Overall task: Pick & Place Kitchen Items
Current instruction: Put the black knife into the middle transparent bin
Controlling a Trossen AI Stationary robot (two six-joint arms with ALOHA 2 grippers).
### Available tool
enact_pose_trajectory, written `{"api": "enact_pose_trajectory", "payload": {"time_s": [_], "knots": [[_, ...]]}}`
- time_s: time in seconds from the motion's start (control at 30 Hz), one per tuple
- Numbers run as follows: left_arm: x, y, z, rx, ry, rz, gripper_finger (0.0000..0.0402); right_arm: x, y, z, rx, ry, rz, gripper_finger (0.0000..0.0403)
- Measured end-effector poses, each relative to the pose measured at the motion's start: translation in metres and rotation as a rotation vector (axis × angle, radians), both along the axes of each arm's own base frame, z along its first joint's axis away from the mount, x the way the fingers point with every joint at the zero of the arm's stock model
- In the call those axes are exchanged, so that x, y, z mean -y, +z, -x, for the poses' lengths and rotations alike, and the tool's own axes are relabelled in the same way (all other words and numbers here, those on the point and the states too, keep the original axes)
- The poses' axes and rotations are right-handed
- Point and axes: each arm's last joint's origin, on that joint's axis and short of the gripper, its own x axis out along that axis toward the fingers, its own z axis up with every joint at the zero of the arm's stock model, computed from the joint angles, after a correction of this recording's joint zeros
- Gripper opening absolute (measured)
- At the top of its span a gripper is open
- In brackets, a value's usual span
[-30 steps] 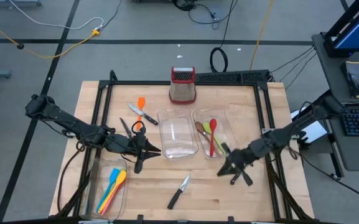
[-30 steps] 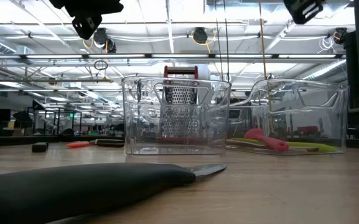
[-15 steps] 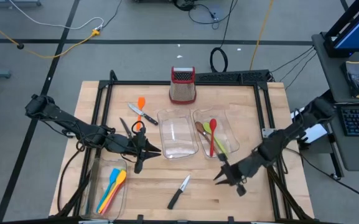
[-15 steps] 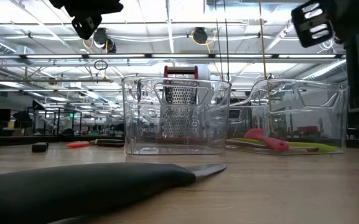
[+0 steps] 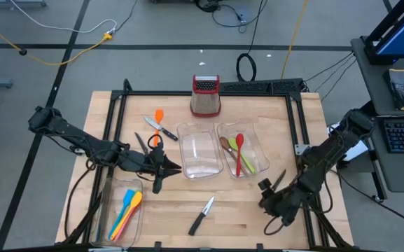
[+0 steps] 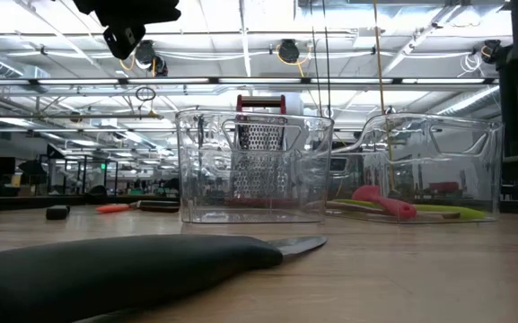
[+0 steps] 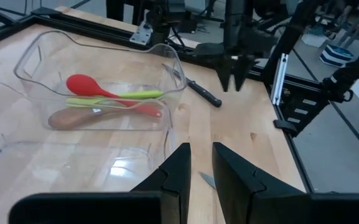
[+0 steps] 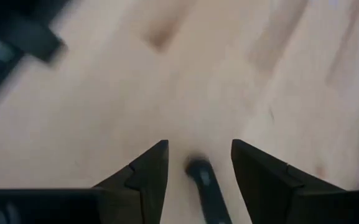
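A: Any writing or brand to read anywhere?

B: None can be made out. The biggest thing is the wooden surface (image 5: 187, 210). Taking the empty middle tray (image 5: 200, 151) as the landmark: the grater (image 5: 206, 96) stands behind it, and a second tray (image 5: 257, 150) sits just beside it toward the right arm, holding a red spoon (image 5: 239, 148), a green utensil (image 5: 248, 162) and a brown spoon (image 5: 226, 146).

A: And toward the left arm?

B: A third tray (image 5: 107, 199) lies near the front corner with blue, orange and yellow utensils (image 5: 127, 208). An orange spatula (image 5: 158, 116) and a knife (image 5: 159, 128) lie behind the left hand. Another knife (image 5: 202, 216) lies in front of the middle tray.

A: The hands?

B: The left hand (image 5: 176, 168) hovers just beside the middle tray, fingers (image 7: 180, 168) narrowly apart, holding nothing. The right hand (image 5: 270, 187) is low over the surface past the spoon tray, fingers (image 8: 151, 168) partly open on either side of a black knife handle (image 8: 205, 183), not gripping it.
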Motion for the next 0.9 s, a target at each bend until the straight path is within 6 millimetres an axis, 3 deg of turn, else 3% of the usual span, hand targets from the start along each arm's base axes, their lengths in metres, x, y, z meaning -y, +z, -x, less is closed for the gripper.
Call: {"api": "enact_pose_trajectory", "payload": {"time_s": [0.33, 0.9], "knots": [[-0.004, 0.0, -0.002, 0.003, 0.011, -0.002, 0.0065, 0.018, -0.009, 0.009, -0.151, -0.053, 0.146, 0.0171], [-0.004, 0.0, -0.002, 0.004, 0.002, -0.019, 0.0065, 0.026, -0.019, 0.017, -0.237, -0.061, 0.198, 0.0172]]}}
